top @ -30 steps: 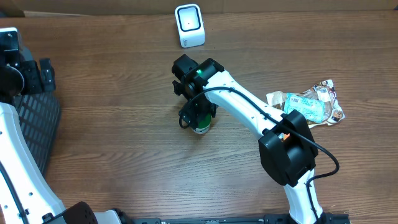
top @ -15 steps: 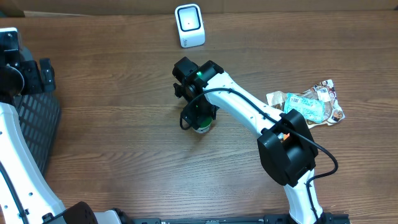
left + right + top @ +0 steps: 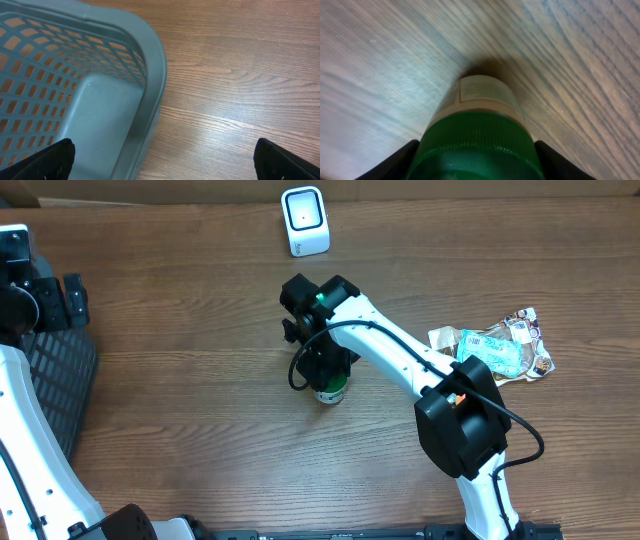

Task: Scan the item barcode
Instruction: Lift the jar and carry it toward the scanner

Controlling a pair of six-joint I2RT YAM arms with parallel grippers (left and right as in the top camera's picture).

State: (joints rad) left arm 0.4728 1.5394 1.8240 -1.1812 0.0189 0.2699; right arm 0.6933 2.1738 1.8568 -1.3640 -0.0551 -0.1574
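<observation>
The item is a small bottle with a green ribbed cap (image 3: 480, 135) and a pale label, standing upright on the wooden table (image 3: 200, 430). In the overhead view the bottle (image 3: 329, 392) sits mid-table, mostly hidden under my right gripper (image 3: 325, 370). The right wrist view has my right gripper (image 3: 477, 167) straddling the cap, with both black fingers (image 3: 395, 162) pressed against its sides. No barcode is readable. The white scanner (image 3: 305, 221) stands at the table's back edge. My left gripper (image 3: 162, 160) hangs open over the rim of the basket, holding nothing.
A grey plastic basket (image 3: 155, 65) sits at the left edge of the table (image 3: 55, 380) under the left arm. A pile of snack packets (image 3: 495, 352) lies to the right, beside the right arm's elbow.
The right gripper's fingers have closed in onto the green cap. Gripper and bottle have shifted slightly toward the front right. The left arm has not moved.
</observation>
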